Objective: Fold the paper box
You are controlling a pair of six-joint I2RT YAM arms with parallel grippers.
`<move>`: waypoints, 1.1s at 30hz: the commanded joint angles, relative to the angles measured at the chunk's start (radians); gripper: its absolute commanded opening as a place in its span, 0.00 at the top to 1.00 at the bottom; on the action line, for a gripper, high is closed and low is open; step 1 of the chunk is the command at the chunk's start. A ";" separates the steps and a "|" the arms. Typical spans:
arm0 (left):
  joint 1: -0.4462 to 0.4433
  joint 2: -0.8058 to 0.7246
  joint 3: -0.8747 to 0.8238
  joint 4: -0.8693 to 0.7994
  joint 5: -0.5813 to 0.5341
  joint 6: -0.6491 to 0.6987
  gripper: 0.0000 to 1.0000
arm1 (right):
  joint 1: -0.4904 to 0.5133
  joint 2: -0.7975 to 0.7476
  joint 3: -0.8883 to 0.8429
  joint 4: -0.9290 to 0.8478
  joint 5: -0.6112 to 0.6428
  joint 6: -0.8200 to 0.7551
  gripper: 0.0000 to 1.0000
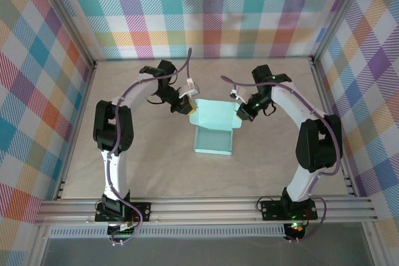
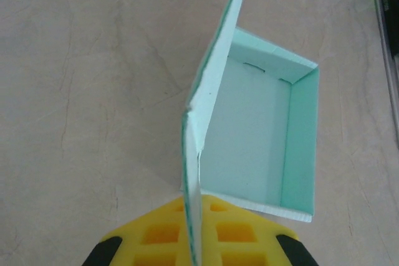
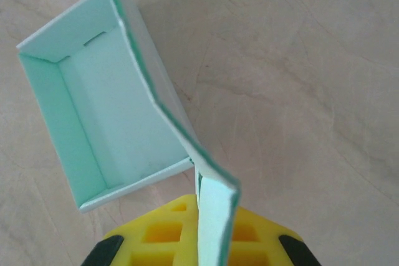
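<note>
The paper box (image 1: pixel 214 130) is pale mint card, partly folded into an open tray on the middle of the table. My left gripper (image 1: pixel 187 105) is at its far left corner and my right gripper (image 1: pixel 240 114) at its far right corner. In the left wrist view a side flap of the raised lid runs edge-on between the yellow pads (image 2: pixel 156 235), and the left gripper (image 2: pixel 194 232) is shut on it. In the right wrist view the right gripper (image 3: pixel 211 232) is shut on a doubled-over flap of the box (image 3: pixel 118 110).
The pale marble-look table (image 1: pixel 143 166) is ringed by plaid walls (image 1: pixel 37 91) and aluminium posts. A metal rail (image 1: pixel 206 209) crosses the near edge, where both arm bases are bolted. A dark frame edge (image 2: pixel 389 29) lies right of the box.
</note>
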 commanded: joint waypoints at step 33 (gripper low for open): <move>-0.237 -0.237 -0.415 1.049 -0.807 -1.136 1.00 | 0.256 -0.109 -0.266 0.827 0.863 1.077 1.00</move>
